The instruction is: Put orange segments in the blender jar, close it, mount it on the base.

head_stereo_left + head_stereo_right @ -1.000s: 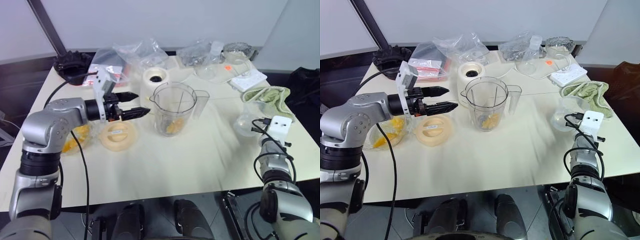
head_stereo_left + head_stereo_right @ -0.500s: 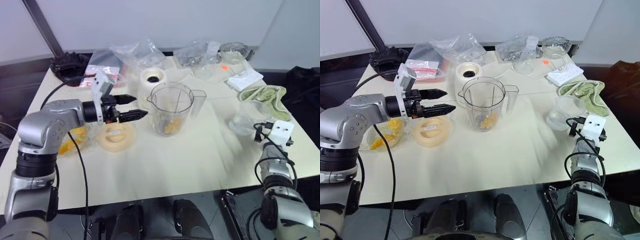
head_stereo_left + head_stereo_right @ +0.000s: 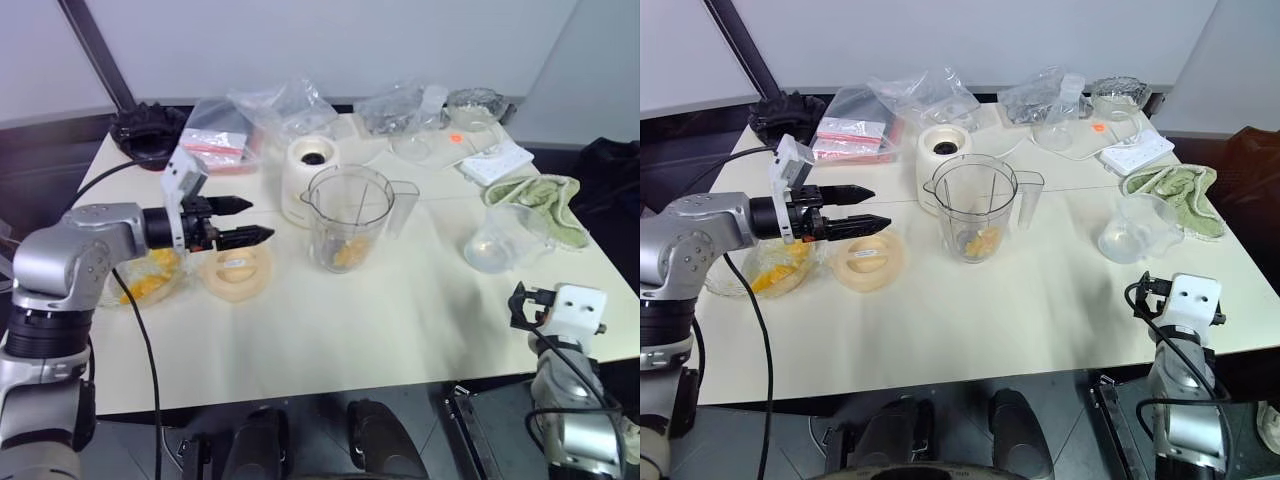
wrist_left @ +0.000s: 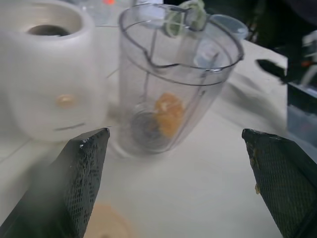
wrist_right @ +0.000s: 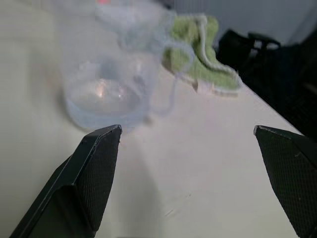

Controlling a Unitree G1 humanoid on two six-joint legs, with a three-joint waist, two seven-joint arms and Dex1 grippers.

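The blender jar (image 3: pixel 350 212) stands upright and uncovered mid-table, with a few orange segments (image 3: pixel 347 252) at its bottom by the blade. Behind it to the left sits the cream base (image 3: pixel 308 170), dark socket up. More orange segments (image 3: pixel 150 280) lie in a clear container at the left. My left gripper (image 3: pixel 260 220) hovers left of the jar above a pale orange lid (image 3: pixel 235 272), pointing at the jar (image 4: pixel 173 79), open and empty. My right gripper (image 5: pixel 187 130) is at the table's front right edge, open and empty, facing a small clear jug (image 5: pixel 106 94).
The small clear jug (image 3: pixel 497 243) stands upright at the right, next to a green towel (image 3: pixel 540 195). A white power strip (image 3: pixel 497 160), plastic bags (image 3: pixel 270 108), a glass bowl (image 3: pixel 475 100) and a black object (image 3: pixel 148 132) line the back.
My right arm has drawn back from the small clear jug to the table's front edge. My left gripper has slid left, away from the jar, still open.
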